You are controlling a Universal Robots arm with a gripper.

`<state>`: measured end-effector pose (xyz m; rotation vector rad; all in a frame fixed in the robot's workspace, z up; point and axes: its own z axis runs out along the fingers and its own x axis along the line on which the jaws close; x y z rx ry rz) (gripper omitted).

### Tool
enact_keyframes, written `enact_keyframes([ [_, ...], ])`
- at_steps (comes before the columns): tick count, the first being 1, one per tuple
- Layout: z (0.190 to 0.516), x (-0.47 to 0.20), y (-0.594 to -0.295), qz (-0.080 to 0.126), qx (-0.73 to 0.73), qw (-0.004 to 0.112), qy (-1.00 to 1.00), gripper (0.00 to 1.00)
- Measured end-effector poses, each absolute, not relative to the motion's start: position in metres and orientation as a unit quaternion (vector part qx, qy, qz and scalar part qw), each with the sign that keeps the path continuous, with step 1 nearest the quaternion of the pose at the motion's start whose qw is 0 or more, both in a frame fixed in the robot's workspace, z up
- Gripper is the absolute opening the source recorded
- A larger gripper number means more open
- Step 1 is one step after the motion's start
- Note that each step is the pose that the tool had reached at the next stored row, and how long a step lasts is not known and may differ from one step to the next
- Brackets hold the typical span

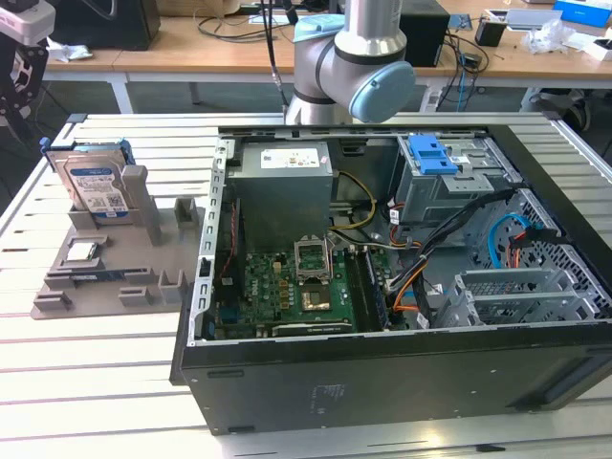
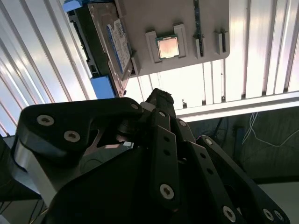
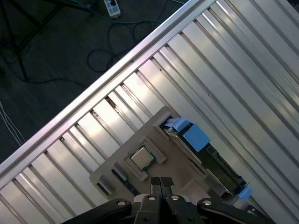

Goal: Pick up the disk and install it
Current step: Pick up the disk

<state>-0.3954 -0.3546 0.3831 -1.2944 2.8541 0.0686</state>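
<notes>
One slatted metal table [image 1: 96,382]: carries everything, with the open computer case [image 1: 382,316] toward the exterior view's right.
Robot arm [image 1: 354,57]: rises behind the case.
Grey fixture tray [image 1: 134,253]: just beside the case, on the exterior view's left.
Disk [image 1: 91,186]: stands in the tray's far slot, leaning back, label facing the tray's deck, blue band uppermost; long axis seemingly runs up the lean.
Gripper [image 3: 161,181]: above the tray, fingertips pressed together, empty.
Processor chip [image 1: 81,251]: flat in its pocket near the disk.

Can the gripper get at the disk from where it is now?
Probably yes. The gripper, shut and empty, hangs above the holder, and nothing lies between it and the disk, which stands on edge there with its upper edge exposed.
</notes>
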Motion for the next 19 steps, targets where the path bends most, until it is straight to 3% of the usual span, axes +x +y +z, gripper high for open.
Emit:
enact_keyframes([
  [19,0.3831,-0.3954,-0.3546,0.020,-0.497,0.001,0.867,0.11],
])
